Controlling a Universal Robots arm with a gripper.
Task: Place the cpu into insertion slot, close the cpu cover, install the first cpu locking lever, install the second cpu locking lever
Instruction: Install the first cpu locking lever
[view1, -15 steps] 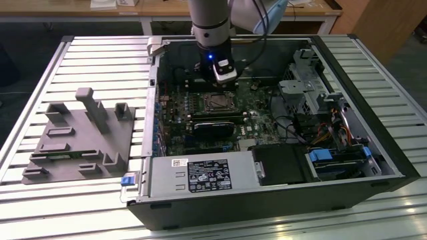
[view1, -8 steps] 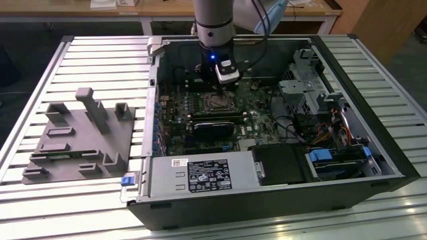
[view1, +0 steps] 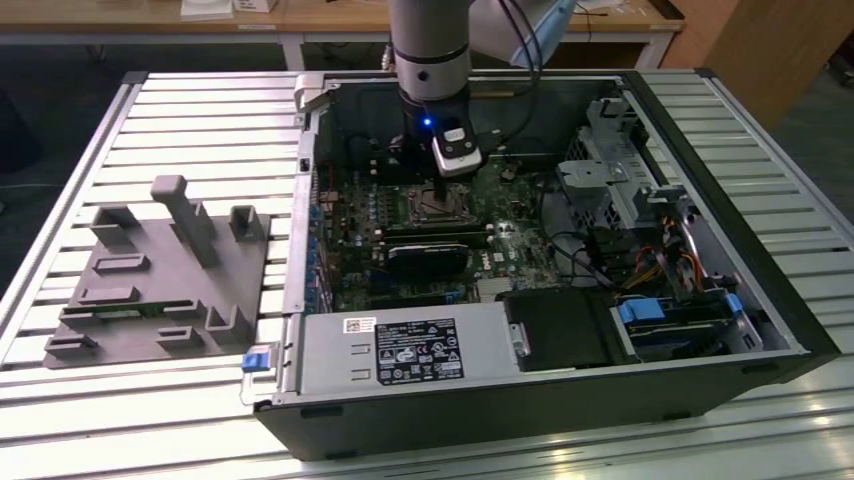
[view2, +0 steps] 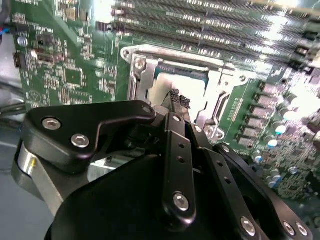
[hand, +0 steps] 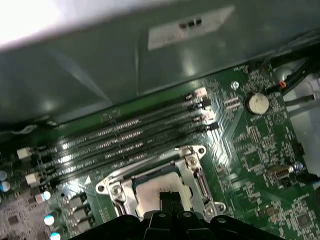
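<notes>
My black pincer (view2: 179, 99) hangs just above the small square silver-rimmed insertion slot (view2: 182, 90) on the green circuit board (hand: 260, 155), its tips pressed close together. The flat silver-grey cpu (hand: 150, 189) lies in that slot, framed by the thin silver metal cpu cover (hand: 192, 172).

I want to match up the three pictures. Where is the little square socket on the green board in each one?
Exterior view: the insertion slot sits mid-board inside the open computer case, right below the end effector.
Second wrist view: insertion slot just past the end effector's fingertips.
First wrist view: insertion slot next to the end effector.
Shared landmark in both wrist views: the long memory slots beside the socket.
</notes>
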